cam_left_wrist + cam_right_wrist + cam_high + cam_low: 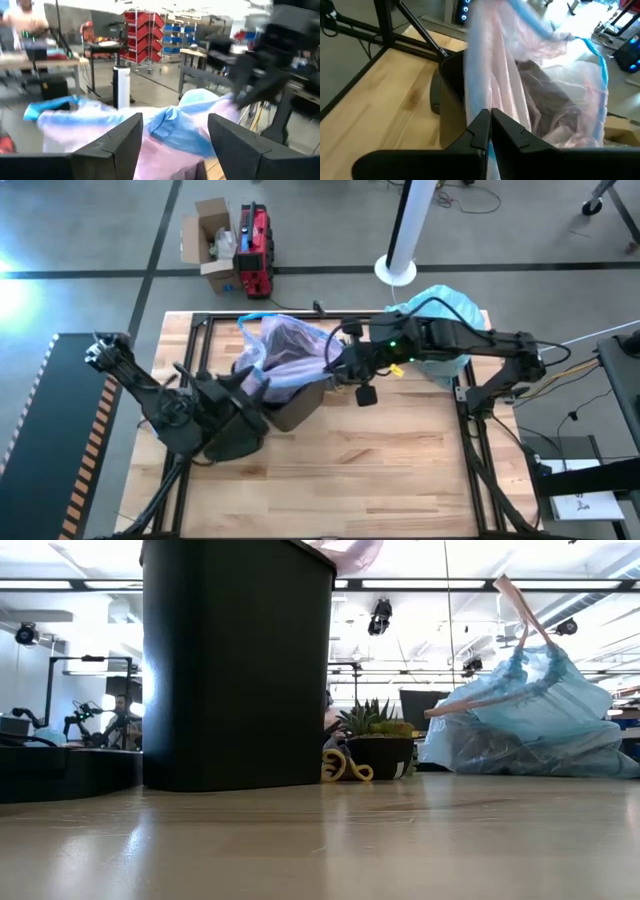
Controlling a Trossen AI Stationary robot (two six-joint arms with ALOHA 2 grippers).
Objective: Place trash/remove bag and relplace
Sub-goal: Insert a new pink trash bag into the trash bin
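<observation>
You had the right pincer point(489, 131) pinched tight on the edge of a pinkish-lilac liner point(290, 355), its fingers closed over a fold of that thin film, probably so the new liner could be stretched across the mouth of the black bin point(262, 412) while the other arm helped. The left pincer point(172, 145) stood with its fingers spread apart and nothing between them, pointed at the same liner from the bin's other side; I judge it was waiting to take hold of the opposite rim.

The liner lay bunched on top of the bin, its length running roughly across the worktop point(400, 470) from the left arm toward the right, with a blue drawstring band point(592, 47) showing along its open edge. In the right wrist view the mouth gaped toward the camera, and the film sagged down into the bin.

The used light blue bag point(540, 720) sat well apart, at the worktop's far right corner behind the right arm. It slumped on its base, broad and low, its gathered neck and pink drawstrings point(520, 610) tilted upward. Beside it, in the low view, stood a small potted plant point(375, 740).
</observation>
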